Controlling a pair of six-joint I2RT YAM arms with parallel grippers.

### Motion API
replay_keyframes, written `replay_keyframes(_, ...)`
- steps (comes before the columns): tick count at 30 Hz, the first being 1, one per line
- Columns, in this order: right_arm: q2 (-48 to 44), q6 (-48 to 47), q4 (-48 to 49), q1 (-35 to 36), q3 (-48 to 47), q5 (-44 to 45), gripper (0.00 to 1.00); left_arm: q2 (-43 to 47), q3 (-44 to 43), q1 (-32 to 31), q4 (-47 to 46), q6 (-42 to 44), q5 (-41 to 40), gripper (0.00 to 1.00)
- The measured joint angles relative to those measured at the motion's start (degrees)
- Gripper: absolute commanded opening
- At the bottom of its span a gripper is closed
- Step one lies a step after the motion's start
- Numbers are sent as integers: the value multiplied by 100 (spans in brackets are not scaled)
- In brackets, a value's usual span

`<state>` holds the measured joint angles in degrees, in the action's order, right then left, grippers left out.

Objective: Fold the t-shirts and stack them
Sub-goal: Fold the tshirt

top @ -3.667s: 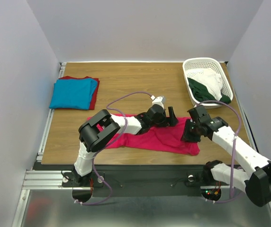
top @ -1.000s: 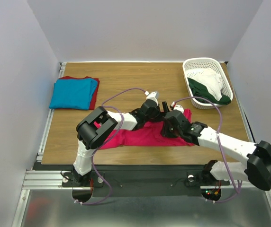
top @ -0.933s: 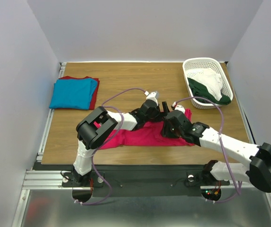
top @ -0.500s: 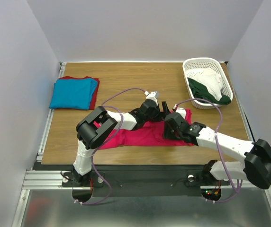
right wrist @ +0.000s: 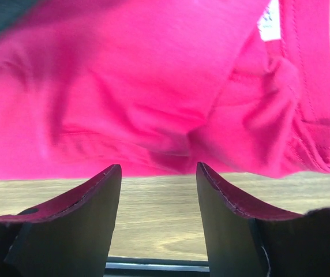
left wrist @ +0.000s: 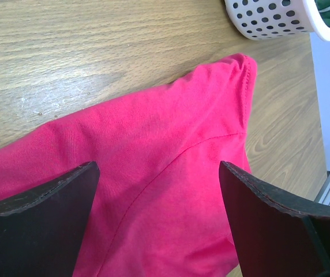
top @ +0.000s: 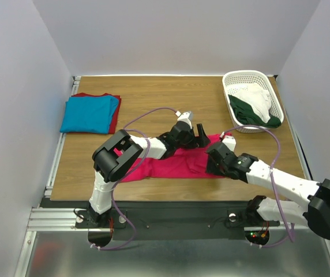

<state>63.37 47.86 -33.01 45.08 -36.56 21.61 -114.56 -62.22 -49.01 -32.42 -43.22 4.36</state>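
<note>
White plastic lattice basket (top: 246, 73), far right: holds white cloth (top: 257, 97) and dark green cloth (top: 244, 112). Crimson-pink cotton t-shirt (top: 171, 164) lies mid-table. Left gripper (left wrist: 159, 173) fingers wide above it; right gripper (right wrist: 158, 173) fingers parted, empty, at its near edge. Folded turquoise-blue t-shirt (top: 89, 113) sits on dark red t-shirt (top: 116, 121), far left.

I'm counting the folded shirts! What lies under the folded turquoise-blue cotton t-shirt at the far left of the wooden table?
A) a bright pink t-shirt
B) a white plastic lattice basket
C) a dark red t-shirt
C: the turquoise-blue cotton t-shirt rests on a dark red t-shirt, whose edges peek out along its far and right sides.
</note>
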Motion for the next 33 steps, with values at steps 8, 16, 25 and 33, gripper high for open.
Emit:
replay_keyframes(8,365,127,-133,0,94,94,59,0,4,0,-7,0,2,98)
replay_keyframes(16,470,164,-98,0,107,96,48,11,37,2,-50,0,0,98)
replay_keyframes(25,662,168,11,0,227,48,33,11,37,2,-52,0,7,98)
replay_keyframes(33,660,188,50,0,227,55,14,11,39,22,-52,-7,35,98)
